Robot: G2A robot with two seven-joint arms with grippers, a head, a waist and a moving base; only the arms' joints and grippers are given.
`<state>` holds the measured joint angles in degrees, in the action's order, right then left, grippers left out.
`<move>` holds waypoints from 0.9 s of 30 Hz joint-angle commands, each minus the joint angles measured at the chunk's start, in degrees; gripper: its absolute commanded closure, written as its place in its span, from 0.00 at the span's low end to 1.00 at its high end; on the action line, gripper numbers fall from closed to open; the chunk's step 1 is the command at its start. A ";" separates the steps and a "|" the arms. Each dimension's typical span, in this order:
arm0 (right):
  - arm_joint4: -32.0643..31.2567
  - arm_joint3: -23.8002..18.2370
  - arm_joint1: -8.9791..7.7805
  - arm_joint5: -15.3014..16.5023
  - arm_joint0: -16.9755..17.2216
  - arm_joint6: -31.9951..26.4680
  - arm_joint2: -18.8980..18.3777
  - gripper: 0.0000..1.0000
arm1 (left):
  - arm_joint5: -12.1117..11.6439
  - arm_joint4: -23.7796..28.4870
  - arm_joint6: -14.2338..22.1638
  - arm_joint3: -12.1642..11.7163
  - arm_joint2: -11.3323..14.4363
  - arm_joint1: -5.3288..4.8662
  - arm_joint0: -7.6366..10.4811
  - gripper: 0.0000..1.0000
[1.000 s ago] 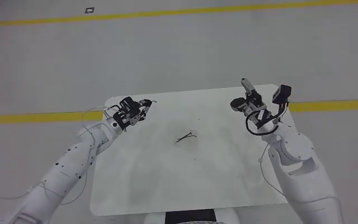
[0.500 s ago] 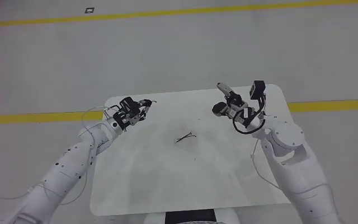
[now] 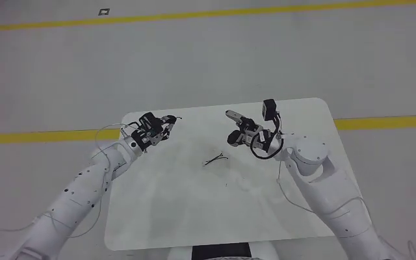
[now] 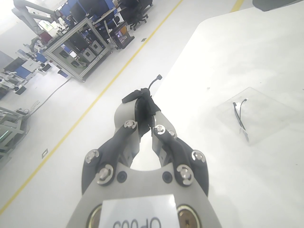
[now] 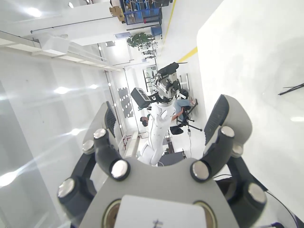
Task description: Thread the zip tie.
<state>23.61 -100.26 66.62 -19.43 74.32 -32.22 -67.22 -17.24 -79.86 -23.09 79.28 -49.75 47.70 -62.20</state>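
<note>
Zip tie (image 4: 154,81) in left end effector (image 4: 145,101)

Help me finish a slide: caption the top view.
Left gripper holds a zip tie at the table edge; open right gripper hovers near loose ties.

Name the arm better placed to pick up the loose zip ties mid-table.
Right, probably. The right gripper has open, empty jaws and hangs nearer the loose zip ties; the left gripper is shut on another zip tie, farther off.
</note>
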 commanded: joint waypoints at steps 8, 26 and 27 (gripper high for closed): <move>5.68 7.94 1.90 -0.05 -8.73 1.91 8.98 0.00 | 1.60 -4.43 -2.47 0.40 -0.47 0.05 -1.47 1.00; 11.66 15.41 4.22 -0.05 -16.53 5.19 17.89 0.00 | -0.28 -5.21 -2.99 0.38 -1.31 0.30 -1.96 1.00; 12.14 16.11 4.45 -0.05 -17.16 5.61 18.41 0.00 | -0.66 -5.18 -3.06 0.26 -1.40 0.31 -1.92 1.00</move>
<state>35.29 -84.79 70.89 -19.47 57.74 -26.91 -49.25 -17.43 -85.07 -26.01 79.65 -51.06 48.00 -64.17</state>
